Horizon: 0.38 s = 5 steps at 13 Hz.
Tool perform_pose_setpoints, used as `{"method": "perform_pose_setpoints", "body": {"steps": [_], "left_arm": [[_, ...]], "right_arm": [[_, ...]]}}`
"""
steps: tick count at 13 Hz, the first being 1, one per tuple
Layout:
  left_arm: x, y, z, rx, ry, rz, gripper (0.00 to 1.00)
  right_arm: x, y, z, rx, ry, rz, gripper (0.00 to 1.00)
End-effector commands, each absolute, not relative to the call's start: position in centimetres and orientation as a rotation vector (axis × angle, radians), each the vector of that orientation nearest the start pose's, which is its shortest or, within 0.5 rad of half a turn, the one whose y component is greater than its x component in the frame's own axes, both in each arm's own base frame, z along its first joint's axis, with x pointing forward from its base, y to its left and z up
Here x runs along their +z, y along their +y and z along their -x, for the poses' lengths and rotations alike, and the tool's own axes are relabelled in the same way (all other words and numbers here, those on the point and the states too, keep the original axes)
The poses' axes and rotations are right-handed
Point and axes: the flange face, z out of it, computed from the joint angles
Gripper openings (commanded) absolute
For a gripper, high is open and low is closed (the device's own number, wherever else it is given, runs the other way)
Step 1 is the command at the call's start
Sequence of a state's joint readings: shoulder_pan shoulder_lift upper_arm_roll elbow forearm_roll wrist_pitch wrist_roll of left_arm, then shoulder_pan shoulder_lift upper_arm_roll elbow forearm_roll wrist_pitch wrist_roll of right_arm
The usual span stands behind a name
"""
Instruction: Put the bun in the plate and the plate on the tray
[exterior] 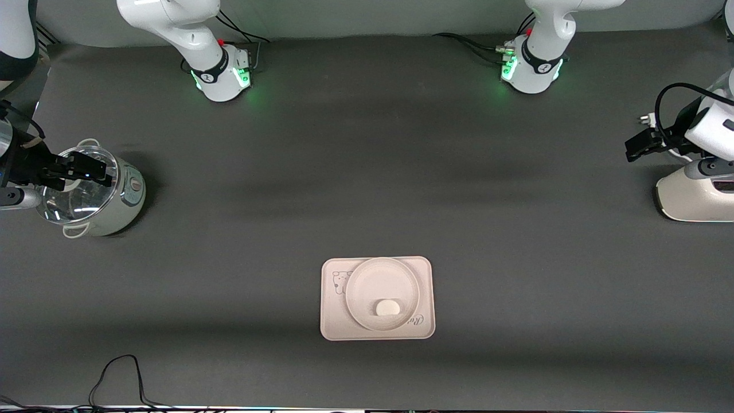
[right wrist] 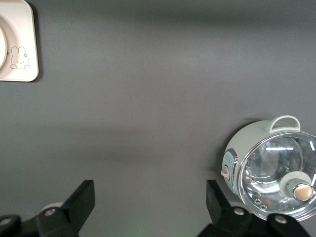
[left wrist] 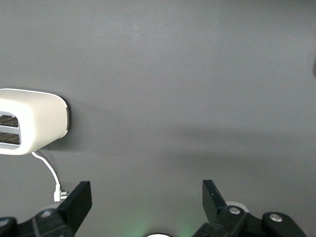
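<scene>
Bun (exterior: pixel 387 308) on plate (exterior: pixel 367 287), plate on tray (exterior: pixel 330 327), left gripper (left wrist: pixel 143 202) spread wide above toaster (left wrist: pixel 29 121), right gripper (right wrist: pixel 148 202) spread wide above cooker (right wrist: pixel 256 148).

bun (exterior: pixel 387 308) smooth matt | plate (exterior: pixel 358 287) matt | pot lid (exterior: pixel 77 186) glossy glass | table (exterior: pixel 367 172) matt

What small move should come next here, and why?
Probably none beyond keeping both arms parked: the bun lies in the plate, and the plate sits on the tray. The left gripper and right gripper are open and empty, over the table ends.
</scene>
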<state>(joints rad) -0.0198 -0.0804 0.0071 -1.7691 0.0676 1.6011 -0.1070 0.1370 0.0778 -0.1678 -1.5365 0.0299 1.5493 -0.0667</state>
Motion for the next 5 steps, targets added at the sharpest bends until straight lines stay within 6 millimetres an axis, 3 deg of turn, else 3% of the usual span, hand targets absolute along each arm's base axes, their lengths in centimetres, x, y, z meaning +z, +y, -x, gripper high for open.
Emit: {"method": "perform_pose_setpoints", "body": {"steps": [1, 5], "left_arm": [[58.32, 0.34, -52.79, 0.132, -0.127, 3.055, 1.00], [58.39, 0.34, -52.81, 0.130, -0.125, 3.056, 1.00]], "right_arm": [[59.73, -1.20, -56.95, 0.100, -0.094, 3.137, 1.00], [59.65, -1.16, -56.99, 0.104, -0.094, 3.150, 1.00]]}}
